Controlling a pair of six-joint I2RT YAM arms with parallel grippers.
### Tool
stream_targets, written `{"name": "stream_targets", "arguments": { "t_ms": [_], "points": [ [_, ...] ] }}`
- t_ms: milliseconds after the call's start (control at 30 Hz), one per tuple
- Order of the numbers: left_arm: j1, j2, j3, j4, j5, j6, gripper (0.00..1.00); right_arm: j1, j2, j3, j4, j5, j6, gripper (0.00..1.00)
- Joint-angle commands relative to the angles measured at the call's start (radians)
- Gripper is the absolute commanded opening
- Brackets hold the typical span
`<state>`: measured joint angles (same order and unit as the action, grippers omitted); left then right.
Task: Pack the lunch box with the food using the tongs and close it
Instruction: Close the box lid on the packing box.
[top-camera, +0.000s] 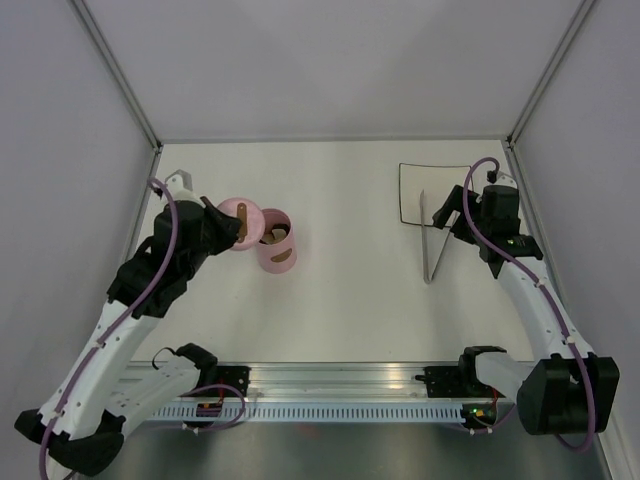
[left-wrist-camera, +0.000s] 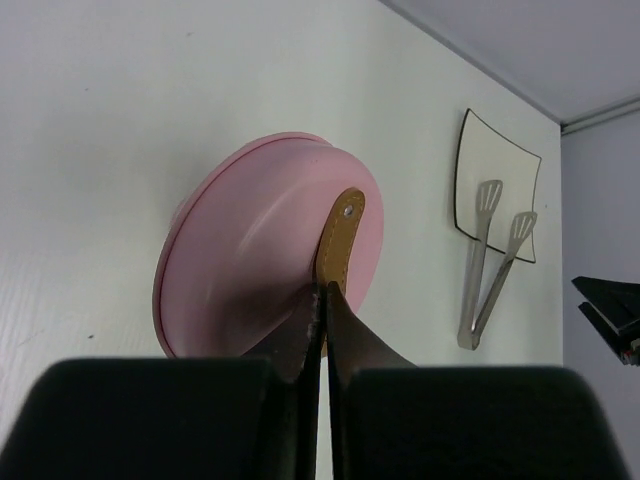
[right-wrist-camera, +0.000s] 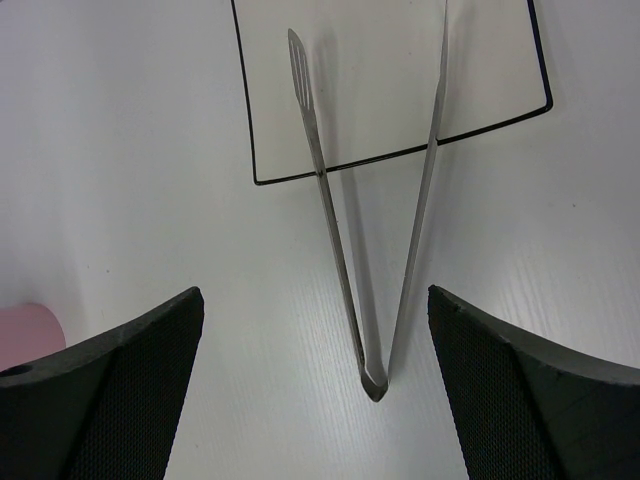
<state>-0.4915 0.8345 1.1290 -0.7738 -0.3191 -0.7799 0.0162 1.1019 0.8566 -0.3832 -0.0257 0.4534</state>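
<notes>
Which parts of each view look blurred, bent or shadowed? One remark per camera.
Top external: even, soft light, faint shadows. Left wrist: the left claw gripping the pink round lid is dark and soft-edged; the square white dark-edged plate looks bowed. Right wrist: the long silvery metal tongs cast a pale shadow.

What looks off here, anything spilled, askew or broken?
Nothing spilled or damaged. Two things stand out: the lid is off the pot, held on edge by its brown handle in the left pincer, and the tongs lie loose on the table with their tips over the empty plate.
</notes>
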Motion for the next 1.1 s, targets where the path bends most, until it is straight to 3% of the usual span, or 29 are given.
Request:
{"name": "stream_targets", "arguments": {
  "t_ms": [0,233,400,667,1067],
  "points": [
    [-0.005,0.081,-0.038,0.249,0.110,0.054,0.02,-0.005,-0.031,0.044,-0.020,0.007,0.016,0.98],
    [0.002,0.218,-0.037,0.361,0.158,0.044,0.02,-0.004,-0.063,0.002,-0.028,-0.048,0.039,0.98],
    [0.065,0.297,-0.044,0.386,0.242,-0.010,0.02,-0.004,-0.073,-0.030,-0.010,-0.121,0.061,0.98],
    [0.096,0.325,-0.113,0.407,0.290,-0.068,0.02,-0.004,-0.063,-0.042,0.001,-0.151,0.059,0.98],
    [0.160,0.344,-0.225,0.407,0.255,-0.143,0.02,-0.004,-0.048,-0.047,0.007,-0.169,0.060,0.98]
  ]
}}
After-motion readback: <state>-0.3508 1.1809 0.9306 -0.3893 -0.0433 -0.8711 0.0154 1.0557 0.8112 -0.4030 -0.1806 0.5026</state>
